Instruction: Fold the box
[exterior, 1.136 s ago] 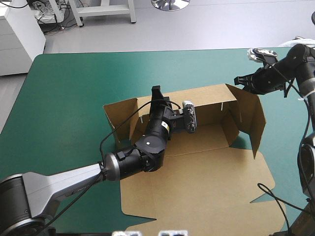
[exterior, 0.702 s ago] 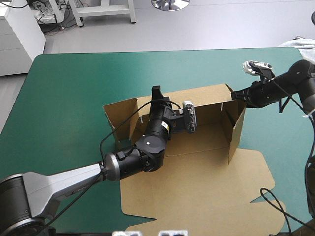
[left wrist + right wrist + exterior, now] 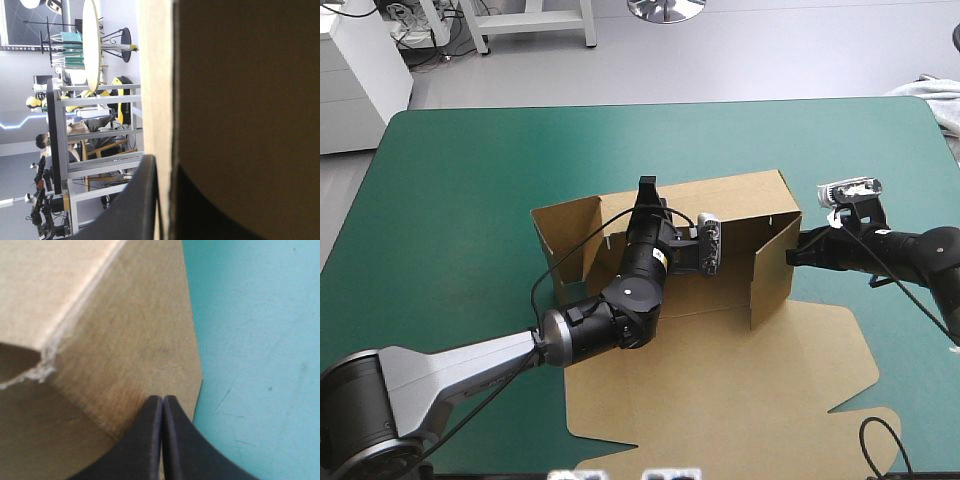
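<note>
High view overhead; both wrist views close against the box (image 3: pixel 720 370).

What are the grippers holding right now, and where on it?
The left gripper pinches the box by the top edge of its back wall. The right gripper is shut against the side flap, holding nothing.

The box (image 3: pixel 720 370) is plain brown board, matt and faintly fibrous; at one creased corner (image 3: pixel 45 357) it frays to pale, rough paper fuzz. The teal-green cover (image 3: pixel 250 315) looks smooth and matt, lightly scuffed. The black fingers (image 3: pixel 142 440) are smooth, with a dull plastic sheen.
</note>
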Controlling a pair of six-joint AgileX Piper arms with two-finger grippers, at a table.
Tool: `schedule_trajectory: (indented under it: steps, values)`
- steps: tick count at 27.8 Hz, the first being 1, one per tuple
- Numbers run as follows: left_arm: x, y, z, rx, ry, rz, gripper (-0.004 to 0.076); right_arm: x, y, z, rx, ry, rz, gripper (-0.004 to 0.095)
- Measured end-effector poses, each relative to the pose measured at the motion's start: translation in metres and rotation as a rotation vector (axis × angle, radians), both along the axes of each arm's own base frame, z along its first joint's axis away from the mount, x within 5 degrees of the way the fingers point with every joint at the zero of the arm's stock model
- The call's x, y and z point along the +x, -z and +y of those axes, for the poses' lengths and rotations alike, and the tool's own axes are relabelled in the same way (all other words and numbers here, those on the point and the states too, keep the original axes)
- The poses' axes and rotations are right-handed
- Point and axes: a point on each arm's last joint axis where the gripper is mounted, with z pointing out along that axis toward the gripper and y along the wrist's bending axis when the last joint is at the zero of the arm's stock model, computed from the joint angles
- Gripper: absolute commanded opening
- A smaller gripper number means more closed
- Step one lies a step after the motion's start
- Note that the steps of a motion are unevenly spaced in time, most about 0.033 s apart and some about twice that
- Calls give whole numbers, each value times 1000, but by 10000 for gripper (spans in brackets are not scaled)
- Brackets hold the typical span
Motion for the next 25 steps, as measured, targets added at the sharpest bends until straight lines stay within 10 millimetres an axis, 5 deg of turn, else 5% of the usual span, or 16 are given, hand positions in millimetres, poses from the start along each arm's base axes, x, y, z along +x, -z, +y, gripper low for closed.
schedule_trajectory:
  steps: [4, 7, 25]
  values:
    - [1, 2, 0, 24, -4, -16, -10, -1, 1, -1, -40, -14, -36, 320]
    - [1, 3, 0, 24, -11, -17, -10, -4, -3, -3, -85, -25, -72, 419]
    - [3, 3, 0, -94, -71, -58, -10, -22, -19, -3, -199, -115, -146, 422]
